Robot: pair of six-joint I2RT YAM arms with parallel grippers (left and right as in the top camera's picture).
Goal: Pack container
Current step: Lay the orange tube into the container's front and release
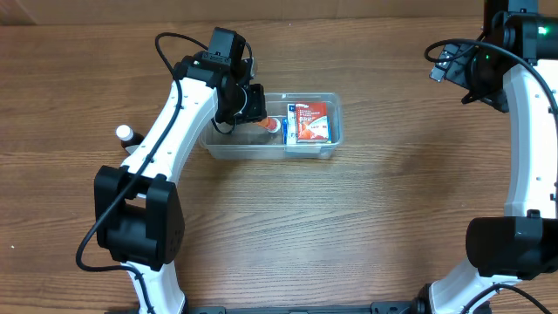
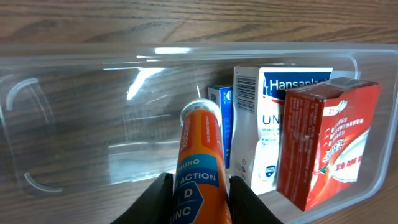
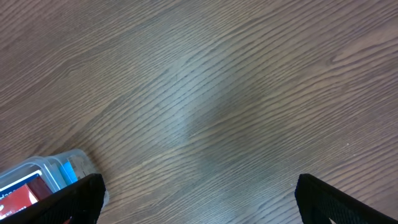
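packing partway: boxes [image 2: 326, 140] in, tube not yet released
left hand [image 2: 200, 186] pinches orange tube [image 2: 200, 143] inside the container [image 1: 253, 150], mid-worktop; right hand [image 3: 199, 186] spread, empty; small bottle [image 1: 125, 133] outside, probably left to pack.

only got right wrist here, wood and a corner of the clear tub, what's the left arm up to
Observer: The left gripper is shut on an orange cylindrical tube, holding it inside the clear rectangular plastic container.
Operator: anything packed already
Observer: Yes, at one end a red cardboard box, a white plaster box and a slim blue box stand side by side.
Operator: anything left outside
Observer: One small white bottle sits on the wooden table, beside the left arm.
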